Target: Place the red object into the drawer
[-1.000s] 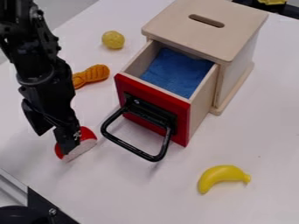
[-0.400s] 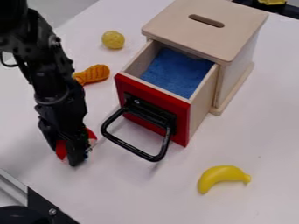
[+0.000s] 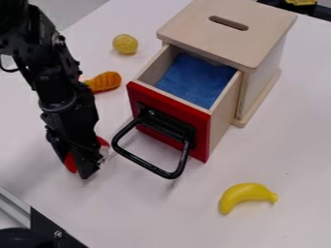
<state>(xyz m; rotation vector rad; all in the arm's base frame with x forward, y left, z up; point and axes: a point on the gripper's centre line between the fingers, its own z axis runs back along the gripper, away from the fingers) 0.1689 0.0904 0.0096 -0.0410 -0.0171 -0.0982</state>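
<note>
The black gripper (image 3: 81, 156) is low at the left of the camera view, over the red object (image 3: 70, 162) on the table. It covers the object's middle; a red part shows at its left side and a bit of red and pale surface at its right. The wooden box's drawer (image 3: 218, 127) is pulled out, with a red front and a black handle. A blue cloth (image 3: 196, 80) lies inside it. The red object is to the left of the handle, outside the drawer.
An orange toy (image 3: 105, 82) and a yellow ball (image 3: 125, 44) lie left of the wooden box (image 3: 259, 36). The black handle (image 3: 147, 165) juts out toward the gripper. A yellow banana (image 3: 246, 195) rests at the lower right.
The gripper has moved right and down over the red object, covering more of it. Since the middle frame it has shifted only slightly, and the red object appears slightly turned or shifted.
</note>
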